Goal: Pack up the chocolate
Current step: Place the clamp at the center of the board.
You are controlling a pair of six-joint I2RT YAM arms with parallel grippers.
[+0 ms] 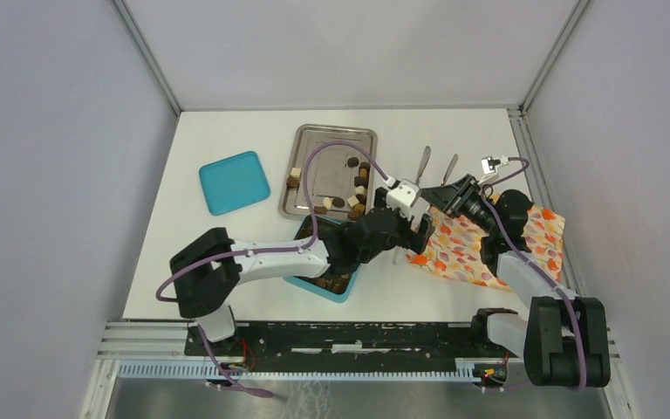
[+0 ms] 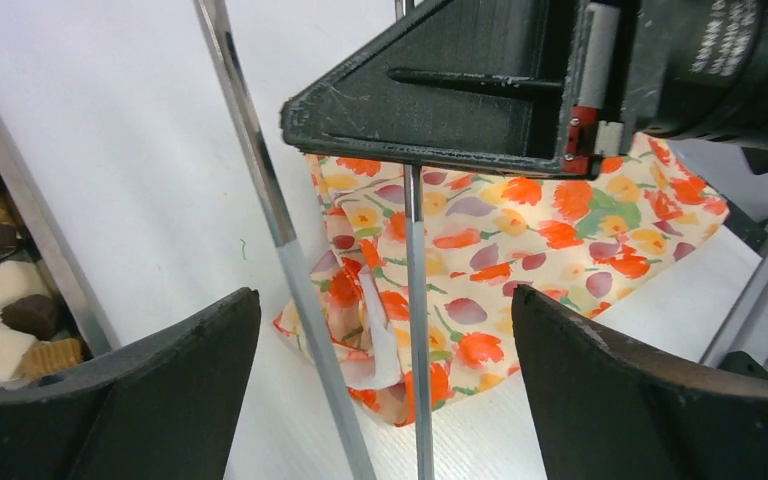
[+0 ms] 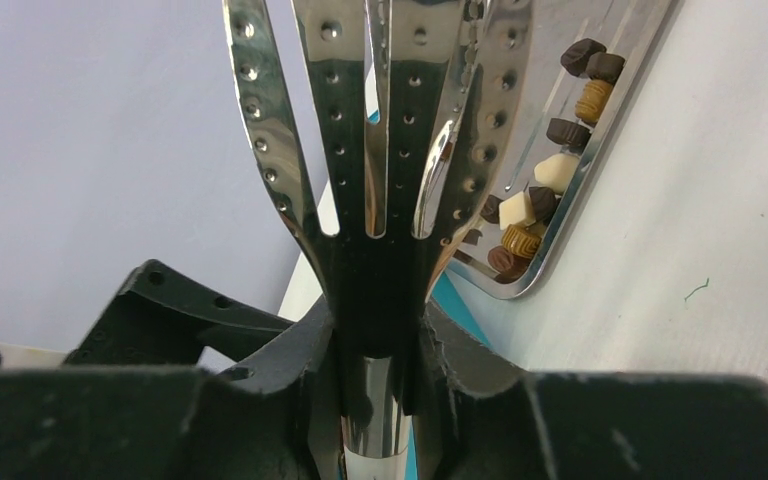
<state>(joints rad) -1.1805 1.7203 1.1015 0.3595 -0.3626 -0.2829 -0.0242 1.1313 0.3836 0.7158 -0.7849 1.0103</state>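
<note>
Found most of the chocolate (image 1: 358, 190) in the steel tray (image 1: 331, 130), mainly in a row along its right rim, with a few pieces at the left rim. Saw more brown pieces in the teal box (image 1: 345, 292), just below the tray and half covered by the left arm (image 1: 270, 253). Held the handle of perforated steel tongs (image 1: 423, 163) clamped in the right gripper (image 3: 380, 330), with the tips over the bench (image 1: 227, 253), right of the tray and touching no piece. Noted the left gripper (image 2: 385, 300) spread wide and holding nothing, with both thin tong arms passing between its fingers (image 2: 160, 390), above the orange floral cloth (image 2: 520, 230). From the left wrist, caught only a few pieces at the far left edge, well apart from those fingers. Could not tell whether the left fingers touched the tongs. Could not count the pieces in the box, hidden under the arm. Noted the teal lid (image 1: 234, 182) flat on the bench, left of the tray.
</note>
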